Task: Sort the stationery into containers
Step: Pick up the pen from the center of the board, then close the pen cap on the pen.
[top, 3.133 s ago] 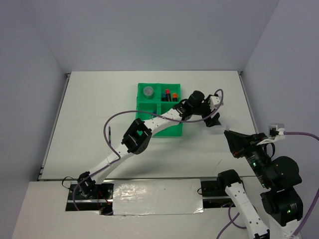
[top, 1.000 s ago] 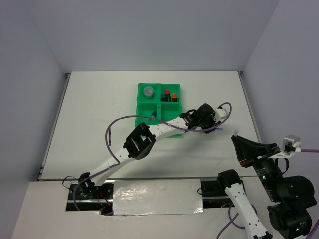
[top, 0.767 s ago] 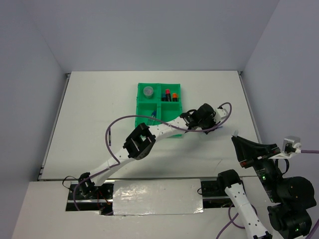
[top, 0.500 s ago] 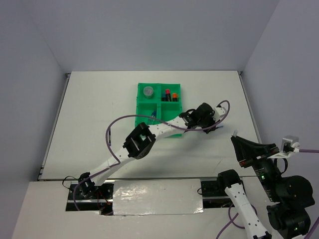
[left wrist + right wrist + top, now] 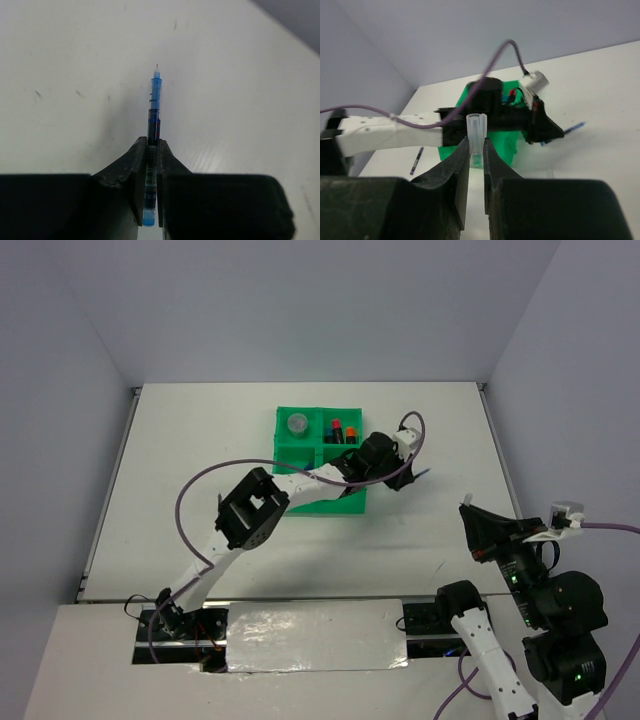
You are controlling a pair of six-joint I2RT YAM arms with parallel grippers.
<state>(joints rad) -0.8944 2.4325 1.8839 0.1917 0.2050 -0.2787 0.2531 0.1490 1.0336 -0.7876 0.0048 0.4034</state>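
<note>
A black pen (image 5: 417, 159) lies on the table (image 5: 180, 440) to the left of the tray, near the left arm's elbow, with its long axis running near to far.

The green tray (image 5: 285, 455) sits mid-table toward the far side. Its far-left compartment holds the grey disc (image 5: 297, 423), and its far-right compartment holds red-capped markers (image 5: 340, 429). The left arm crosses over the tray's near compartments and hides them.

The left gripper (image 5: 151, 145) is just past the tray's right edge, its fingers pinching a blue pen (image 5: 154, 102) partway along the barrel. The pen lies in line with the fingers. Its long axis runs left to right, the fine tip sticking out to the right, away from the tray. I cannot tell whether the pen touches the table.

The right gripper (image 5: 476, 145) is over the right, near part of the table, well apart from the tray. It is closed on a small clear tube (image 5: 476, 131), which stands along the fingers with its fluted end pointing out beyond them.
</note>
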